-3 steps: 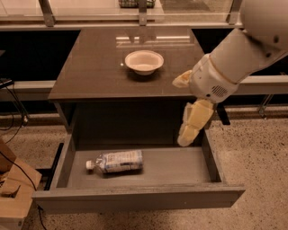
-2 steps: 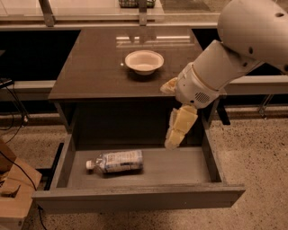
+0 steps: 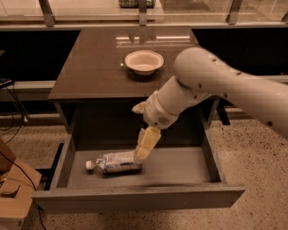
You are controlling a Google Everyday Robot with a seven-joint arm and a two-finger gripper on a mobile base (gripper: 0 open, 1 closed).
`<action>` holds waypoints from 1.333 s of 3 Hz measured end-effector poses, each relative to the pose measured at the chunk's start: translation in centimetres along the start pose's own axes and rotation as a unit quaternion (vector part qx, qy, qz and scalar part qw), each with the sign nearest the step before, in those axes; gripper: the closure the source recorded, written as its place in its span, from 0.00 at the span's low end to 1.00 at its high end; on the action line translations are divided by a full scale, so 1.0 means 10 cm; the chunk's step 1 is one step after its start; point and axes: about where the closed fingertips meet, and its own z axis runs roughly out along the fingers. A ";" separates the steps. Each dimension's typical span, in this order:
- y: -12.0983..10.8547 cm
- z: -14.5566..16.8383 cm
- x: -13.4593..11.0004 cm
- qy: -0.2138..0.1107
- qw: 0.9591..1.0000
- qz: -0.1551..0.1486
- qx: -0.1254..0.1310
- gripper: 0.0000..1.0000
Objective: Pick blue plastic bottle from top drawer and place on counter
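The blue plastic bottle [image 3: 114, 162] lies on its side on the floor of the open top drawer [image 3: 139, 196], left of middle, white cap pointing left. My gripper [image 3: 143, 155] hangs down into the drawer from the white arm and its tip is right at the bottle's right end, overlapping it in view. I cannot tell if it touches the bottle. The counter [image 3: 94, 67] is the dark glossy top above the drawer.
A white round bowl [image 3: 144, 61] stands on the counter near its middle. A pale ledge with metal posts [image 3: 47, 12] runs behind. A cardboard box [image 3: 13, 193] sits on the floor at the left. The drawer's right half has a bare floor [image 3: 180, 164].
The arm has swung left and down into the drawer. The gripper went from the drawer's right side to the bottle's right end. The bottle and bowl have not moved.
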 end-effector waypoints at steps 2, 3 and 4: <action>-0.07 0.74 0.12 -0.045 0.998 0.039 -0.010 0.00; -0.08 1.06 0.27 -0.053 0.996 0.068 -0.010 0.00; -0.11 1.36 0.41 -0.045 0.994 0.099 -0.012 0.00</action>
